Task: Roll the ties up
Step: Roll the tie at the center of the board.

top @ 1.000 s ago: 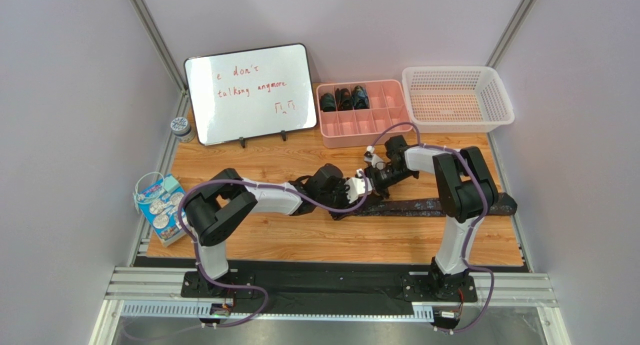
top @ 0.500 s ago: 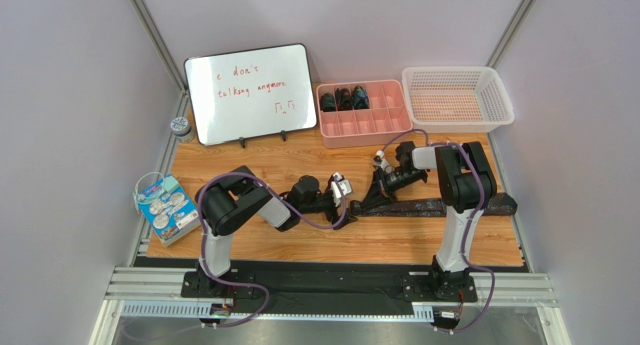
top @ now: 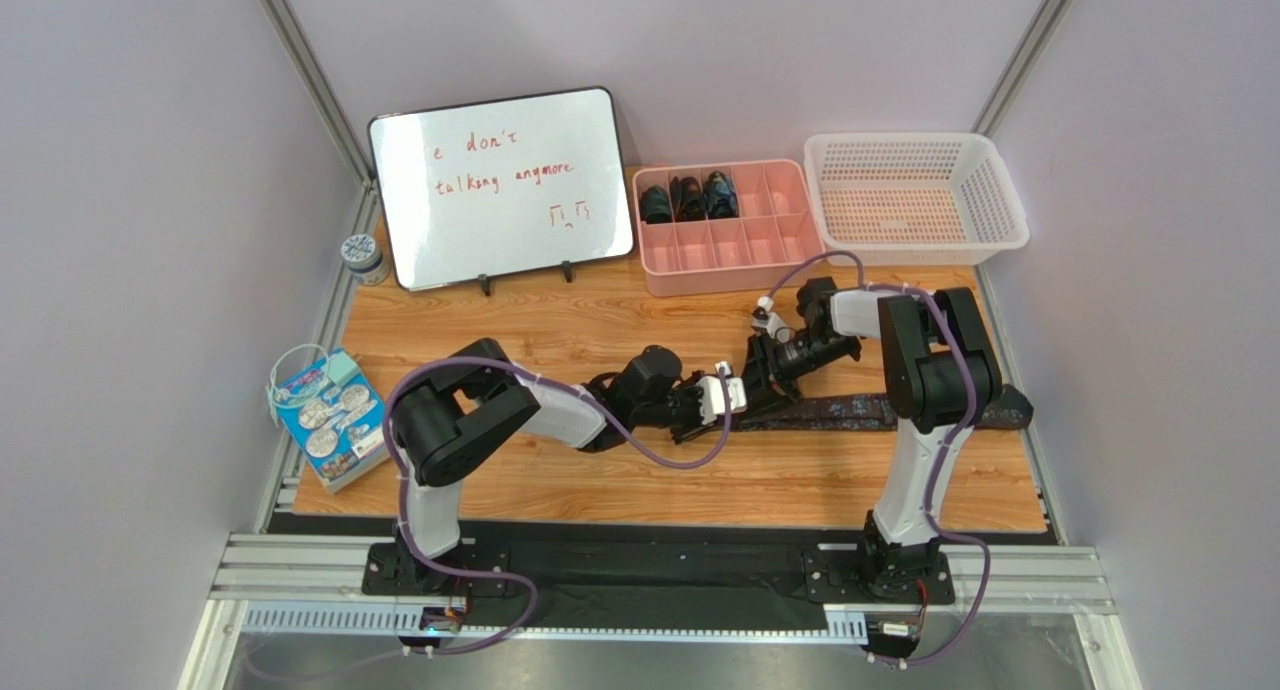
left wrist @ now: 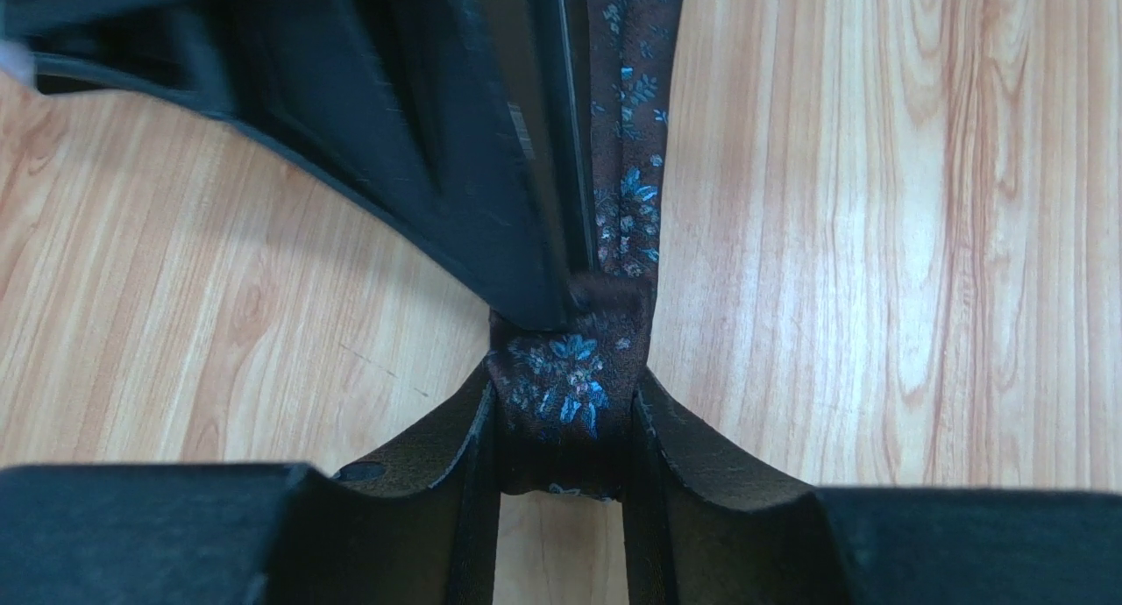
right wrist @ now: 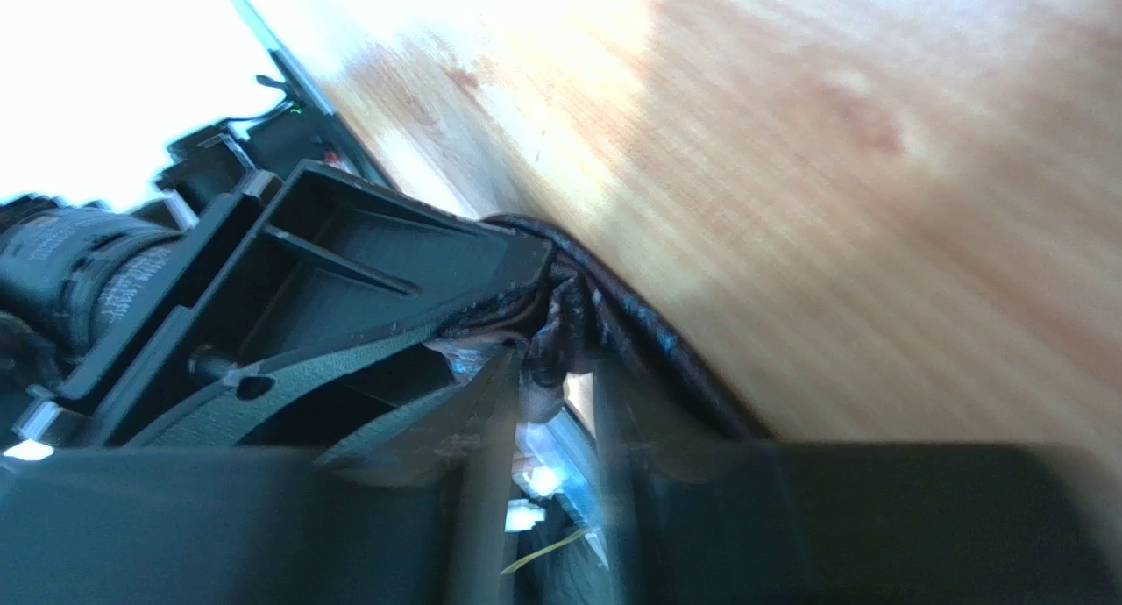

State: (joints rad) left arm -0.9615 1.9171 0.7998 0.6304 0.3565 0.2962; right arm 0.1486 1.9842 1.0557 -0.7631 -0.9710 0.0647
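Observation:
A dark tie (top: 887, 410) with small blue flowers lies along the wooden table, its left end folded into a short roll. My left gripper (top: 732, 395) is shut on that rolled end (left wrist: 569, 375), one finger pressing each side. In the left wrist view my left gripper (left wrist: 566, 414) meets a finger (left wrist: 501, 171) of the right gripper from above. My right gripper (top: 756, 378) sits just beyond the roll. In the blurred right wrist view my right gripper (right wrist: 556, 362) has its jaws slightly parted, with tie fabric (right wrist: 659, 342) at the tips. Three rolled ties (top: 688, 198) sit in the pink organizer.
A pink compartment organizer (top: 751, 245) and a white basket (top: 914, 195) stand at the back right. A whiteboard (top: 501, 188) leans at the back left, with a small jar (top: 361, 252) beside it. A colourful box (top: 323, 417) sits at the left edge.
My left gripper drew back left, then returned right and closed on the tie's rolled end. The right gripper's jaws have parted from shut.

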